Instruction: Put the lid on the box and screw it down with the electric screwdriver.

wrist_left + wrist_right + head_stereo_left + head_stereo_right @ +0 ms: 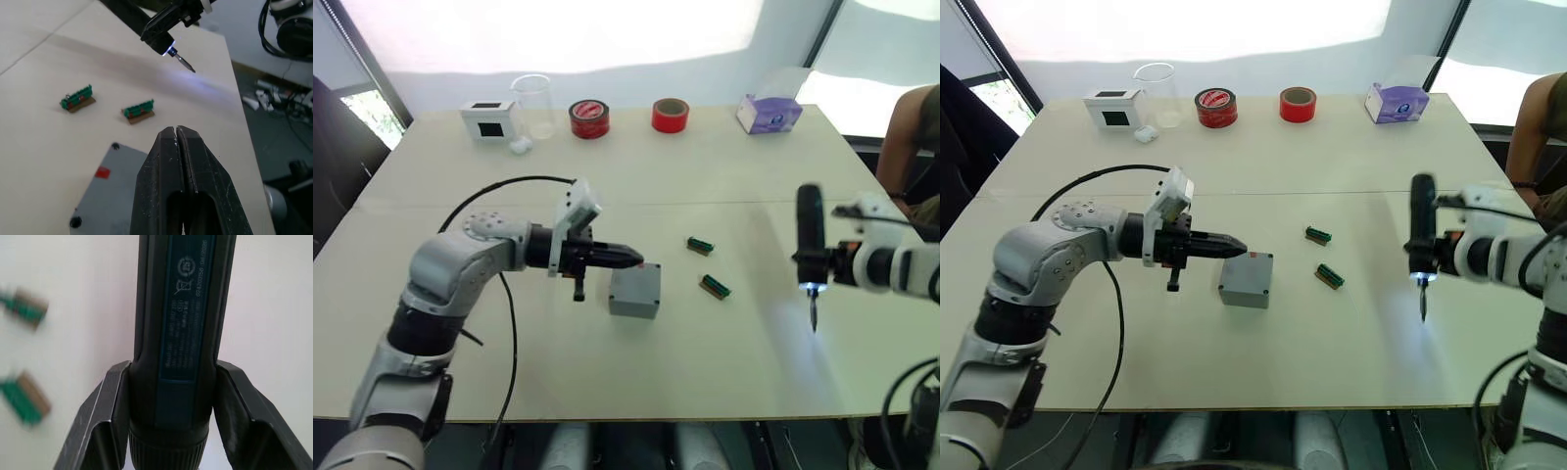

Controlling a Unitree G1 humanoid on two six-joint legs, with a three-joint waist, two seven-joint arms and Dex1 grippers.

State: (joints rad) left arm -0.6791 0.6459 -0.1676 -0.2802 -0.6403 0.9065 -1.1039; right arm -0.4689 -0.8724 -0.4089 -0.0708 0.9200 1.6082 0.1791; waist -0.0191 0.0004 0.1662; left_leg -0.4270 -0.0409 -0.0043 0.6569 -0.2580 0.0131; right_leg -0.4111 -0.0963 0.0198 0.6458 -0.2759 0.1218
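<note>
One electric screwdriver [178,333], label (unreadable), right hand [171,426]

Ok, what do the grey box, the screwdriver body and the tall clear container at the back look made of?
The box: matte grey, either plastic or painted metal; its flat, dull lid face does not settle which. The electric screwdriver: black, slightly satin plastic body with printed markings, and a shiny metal bit. The clear container: transparent, glass or clear plastic.

A wide cream counter [724,372] with a seam across its middle stands before a pale wall [636,83] washed with bright daylight. Dark window frames [367,59] flank it at both sides. Beyond the counter's edge, cables [288,98] lie on grey floor [274,142].
</note>
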